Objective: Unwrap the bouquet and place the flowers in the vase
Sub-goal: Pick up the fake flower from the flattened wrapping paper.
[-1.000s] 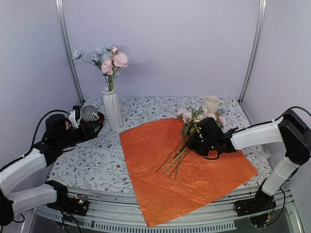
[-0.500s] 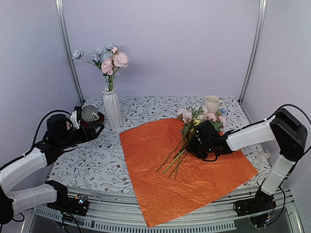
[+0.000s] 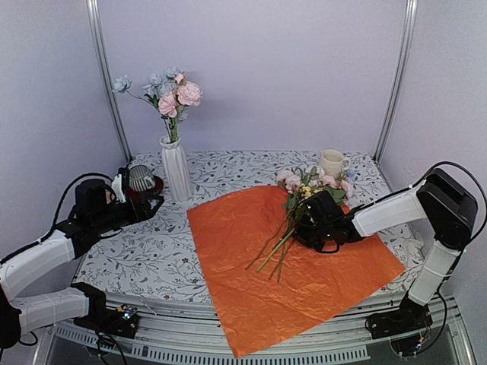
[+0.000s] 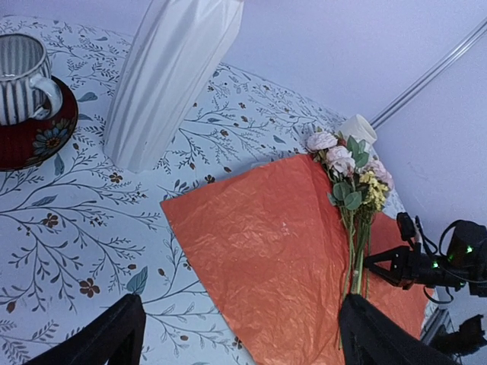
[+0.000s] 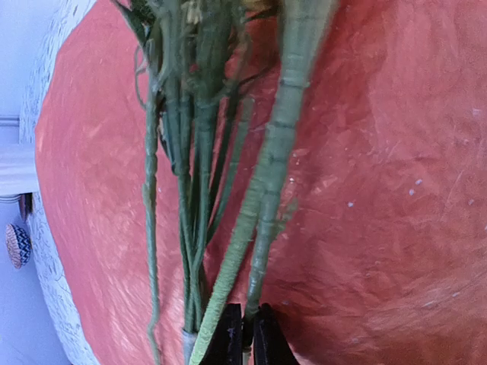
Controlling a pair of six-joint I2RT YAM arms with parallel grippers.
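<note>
Caller: Flowers [image 3: 300, 199] lying loose on the opened orange paper [image 3: 251, 266], blooms toward the cream mug [image 3: 332, 162], stems fanning toward the near edge. Where's the right gripper [image 5: 247, 338]?

Analyst: Down low on the paper, at the stems. Wrist view says its fingertips [image 5: 228, 338] are all but together, one thin green stem nipped between them.

Caller: And the left gripper [image 4: 243, 334]?

Analyst: Spread wide, nothing in it, hovering over the flowered tablecloth [image 3: 152, 251] near the striped cup [image 3: 139, 177] on its red saucer [image 4: 30, 137].

Caller: Vase [image 3: 176, 169]?

Analyst: Upright at the back left, just beside that cup, well apart from the loose stems, pink and blue blooms [image 3: 173, 93] standing in it.
</note>
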